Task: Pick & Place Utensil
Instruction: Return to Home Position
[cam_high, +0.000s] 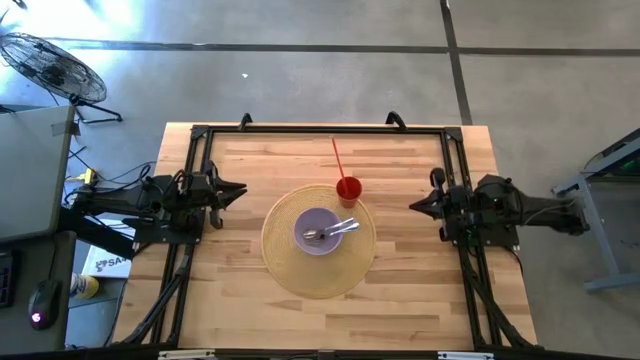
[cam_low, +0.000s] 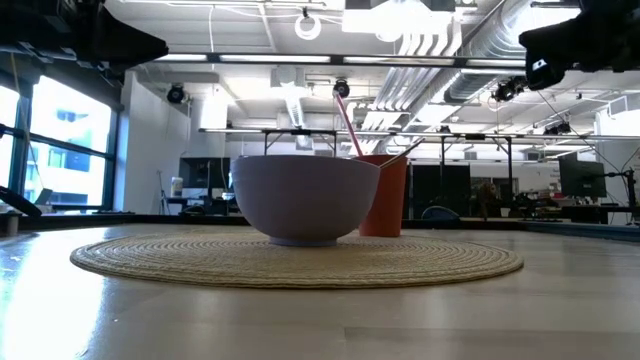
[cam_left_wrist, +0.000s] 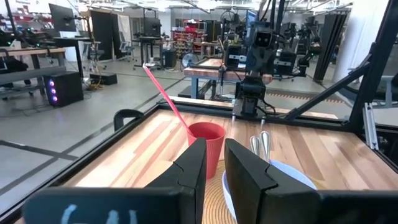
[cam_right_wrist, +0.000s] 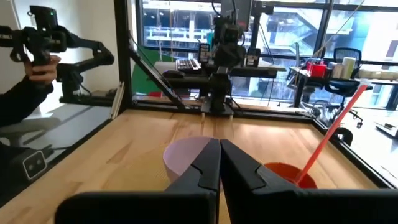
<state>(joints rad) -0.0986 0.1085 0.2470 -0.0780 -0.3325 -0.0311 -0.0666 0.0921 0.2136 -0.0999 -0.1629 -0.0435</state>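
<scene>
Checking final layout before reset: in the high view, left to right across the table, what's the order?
left gripper → violet bowl → orange cup → right gripper. The woven mat spans both middle items, so it is left out.

overhead camera looks straight down, low camera level across; both share the bowl (cam_high: 316, 216).

One each of bowl (cam_high: 304, 221), cup (cam_high: 352, 192), straw (cam_high: 338, 158), fork (cam_high: 348, 227), spoon (cam_high: 312, 236), mat (cam_high: 290, 270).
</scene>
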